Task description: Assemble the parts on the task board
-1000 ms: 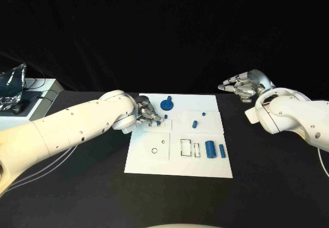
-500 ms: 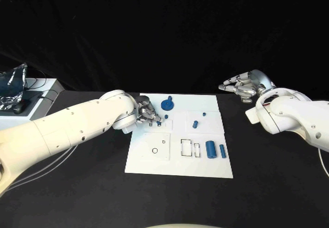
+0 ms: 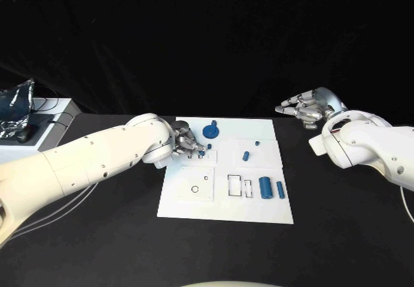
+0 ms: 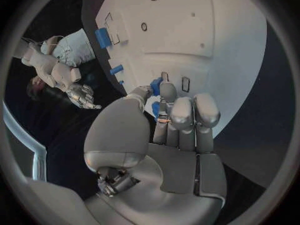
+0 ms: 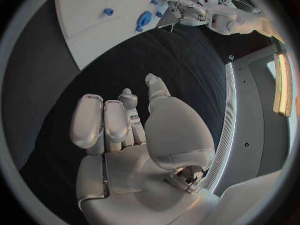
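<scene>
Task board (image 3: 226, 206) sits mid-table, long axis running 12–6 in the head view, bare black table (image 3: 103, 239) on the left, right and near sides. Widest free table is at 6 and toward 4–5; the left arm (image 3: 78, 167) covers the approach from 8–9.

Left hand (image 3: 185, 145) is over the board's 10–11 o'clock corner, fingertips down at a small blue part (image 3: 199, 153). Left wrist view shows the fingers (image 4: 187, 110) pressed side by side with the thumb closing on a blue part (image 4: 155, 86) at the tips, so it reads as a pinch on that piece.

Right hand (image 3: 308, 107) is off the board at 2 o'clock, above bare table, well apart from the parts. Right wrist view shows it holding nothing, fingers (image 5: 103, 122) loosely curled and parted from the thumb.

Other parts on the board:
- round blue part (image 3: 210, 131) near the 12 o'clock edge, just beside the left hand
- short blue peg (image 3: 245, 156) at centre, long axis roughly 12–6, slightly tilted
- small blue stub (image 3: 256, 143) just above it
- two blue cylinders (image 3: 271, 188) side by side at 4 o'clock, long axes 12–6, close to the board's right edge

Grey equipment (image 3: 21, 116) sits on the table's far 9–10 o'clock side.
</scene>
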